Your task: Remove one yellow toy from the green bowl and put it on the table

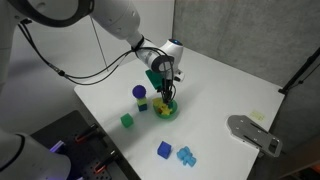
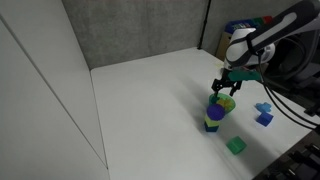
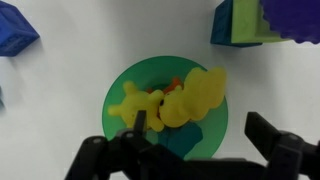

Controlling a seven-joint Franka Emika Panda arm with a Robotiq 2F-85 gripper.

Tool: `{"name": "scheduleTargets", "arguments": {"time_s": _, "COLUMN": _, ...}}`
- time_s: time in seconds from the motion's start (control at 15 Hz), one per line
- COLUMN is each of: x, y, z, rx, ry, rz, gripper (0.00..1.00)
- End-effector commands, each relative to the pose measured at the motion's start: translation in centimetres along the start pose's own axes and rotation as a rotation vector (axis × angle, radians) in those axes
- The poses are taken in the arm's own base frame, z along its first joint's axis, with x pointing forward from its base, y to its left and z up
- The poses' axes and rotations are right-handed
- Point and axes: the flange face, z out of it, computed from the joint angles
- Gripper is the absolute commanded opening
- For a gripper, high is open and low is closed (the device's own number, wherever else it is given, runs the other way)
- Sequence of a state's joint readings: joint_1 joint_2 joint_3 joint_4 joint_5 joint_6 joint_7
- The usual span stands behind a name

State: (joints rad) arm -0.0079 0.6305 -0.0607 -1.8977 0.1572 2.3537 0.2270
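Gripper (image 3: 203, 140) spread wide over green bowl (image 3: 120, 82), yellow toys (image 3: 198, 95) clearest in wrist view, seemingly untouched

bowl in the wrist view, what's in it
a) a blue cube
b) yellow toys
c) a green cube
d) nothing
b: yellow toys lie bunched in the middle of the bowl, while the blue pieces sit outside it on the table.
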Motion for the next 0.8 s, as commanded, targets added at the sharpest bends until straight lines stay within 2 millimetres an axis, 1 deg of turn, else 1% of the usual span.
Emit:
{"name": "scheduleTargets", "arguments": {"time_s": 0.0, "x": 1.2, "y": -1.1, "z": 1.6, "rx": 0.018, "ry": -0.007, "rz": 0.048, "gripper": 1.0}}
{"name": "scheduleTargets", "arguments": {"time_s": 0.13, "x": 1.3, "y": -1.4, "z": 2.8, "rx": 0.009, "ry": -0.019, "rz": 0.049, "gripper": 1.0}}
{"name": "scheduleTargets", "arguments": {"time_s": 0.27, "x": 1.5, "y": -1.5, "z": 3.7, "rx": 0.003, "ry": -0.028, "rz": 0.047, "gripper": 0.73}}
{"name": "scheduleTargets", "arguments": {"time_s": 0.33, "x": 1.5, "y": -1.6, "z": 4.1, "rx": 0.002, "ry": -0.033, "rz": 0.044, "gripper": 0.66}}
{"name": "scheduleTargets", "arguments": {"time_s": 0.47, "x": 1.6, "y": -1.7, "z": 4.4, "rx": 0.003, "ry": -0.04, "rz": 0.035, "gripper": 0.47}}
{"name": "scheduleTargets", "arguments": {"time_s": 0.67, "x": 1.4, "y": -1.8, "z": 3.2, "rx": 0.021, "ry": -0.036, "rz": 0.017, "gripper": 0.25}}
{"name": "scheduleTargets", "arguments": {"time_s": 0.73, "x": 1.3, "y": -1.8, "z": 2.5, "rx": 0.03, "ry": -0.028, "rz": 0.009, "gripper": 0.16}}
